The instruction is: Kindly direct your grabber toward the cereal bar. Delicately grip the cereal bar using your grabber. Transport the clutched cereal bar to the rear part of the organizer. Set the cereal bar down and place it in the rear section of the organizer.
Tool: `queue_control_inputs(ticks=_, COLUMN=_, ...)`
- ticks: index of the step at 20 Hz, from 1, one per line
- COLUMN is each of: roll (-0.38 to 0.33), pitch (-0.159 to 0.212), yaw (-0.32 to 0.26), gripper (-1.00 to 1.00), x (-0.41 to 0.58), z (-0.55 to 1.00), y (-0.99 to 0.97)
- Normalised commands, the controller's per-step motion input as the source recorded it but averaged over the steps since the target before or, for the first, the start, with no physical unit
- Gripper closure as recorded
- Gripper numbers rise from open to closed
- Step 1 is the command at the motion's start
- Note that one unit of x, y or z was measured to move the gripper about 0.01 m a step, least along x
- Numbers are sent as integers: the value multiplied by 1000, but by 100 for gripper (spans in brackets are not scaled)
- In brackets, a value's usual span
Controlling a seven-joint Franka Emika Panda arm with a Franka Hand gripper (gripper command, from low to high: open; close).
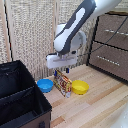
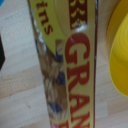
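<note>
Organizer (image 1: 20, 95) — both sections bare; cereal bar (image 1: 63, 83) stands outside.

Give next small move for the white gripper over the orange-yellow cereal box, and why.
Probably a short descent, then close. In the exterior view the boxy white gripper sits right above the upright orange, yellow and red cereal box, which stands on the wooden table top between the blue bowl and yellow bowl. The fingers are open and do not grip it yet.
</note>
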Motion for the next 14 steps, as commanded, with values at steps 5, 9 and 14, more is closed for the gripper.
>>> queue_control_inputs(ticks=5, roll=-87, pitch=111, yaw=-3, gripper=100, x=182, z=-337, y=117)
queue_control_inputs(ticks=9, roll=-35, pitch=56, yaw=-3, gripper=100, x=51, z=-126, y=47)
queue_control_inputs(ticks=14, roll=0, pitch=6, yaw=0, gripper=100, x=0, z=-3, y=0)
